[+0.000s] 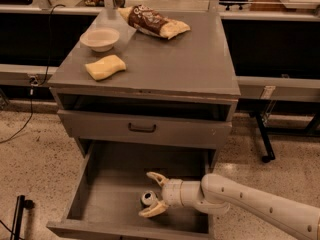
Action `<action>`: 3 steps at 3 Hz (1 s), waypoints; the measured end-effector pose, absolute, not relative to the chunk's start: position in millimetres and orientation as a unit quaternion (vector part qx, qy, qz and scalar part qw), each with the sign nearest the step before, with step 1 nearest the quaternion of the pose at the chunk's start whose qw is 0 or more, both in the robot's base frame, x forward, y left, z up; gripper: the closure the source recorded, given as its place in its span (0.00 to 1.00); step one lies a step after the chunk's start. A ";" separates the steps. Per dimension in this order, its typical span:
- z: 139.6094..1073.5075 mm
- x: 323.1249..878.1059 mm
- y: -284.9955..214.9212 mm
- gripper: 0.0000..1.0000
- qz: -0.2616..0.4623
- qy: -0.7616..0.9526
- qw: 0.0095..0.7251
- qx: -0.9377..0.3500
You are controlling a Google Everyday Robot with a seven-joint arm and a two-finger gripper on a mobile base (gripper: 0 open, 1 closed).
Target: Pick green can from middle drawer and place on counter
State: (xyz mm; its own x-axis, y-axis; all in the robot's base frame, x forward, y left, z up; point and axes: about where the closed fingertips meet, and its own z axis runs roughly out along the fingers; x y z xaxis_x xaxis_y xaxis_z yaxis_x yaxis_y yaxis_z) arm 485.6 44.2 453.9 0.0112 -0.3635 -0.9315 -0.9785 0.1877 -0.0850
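The green can stands on the floor of the open middle drawer, near its front; only its silver top and a bit of dark side show. My gripper reaches in from the right on a white arm, its two cream fingers spread wide, one behind the can and one in front of it. The can sits between the fingertips, not clamped. The grey counter is above the drawer.
On the counter lie a white bowl, a yellow sponge and a brown chip bag. A shut drawer front with a dark handle sits above the open drawer. A black stand is at the lower left on the floor.
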 end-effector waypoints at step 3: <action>434.5 483.5 42.1 0.95 0.367 0.611 0.436 -0.550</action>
State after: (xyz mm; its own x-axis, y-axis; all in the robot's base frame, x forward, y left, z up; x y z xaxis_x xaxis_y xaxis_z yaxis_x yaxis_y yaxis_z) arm 483.5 42.1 434.5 -0.0164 -0.3527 -0.9356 -0.9915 0.1269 -0.0305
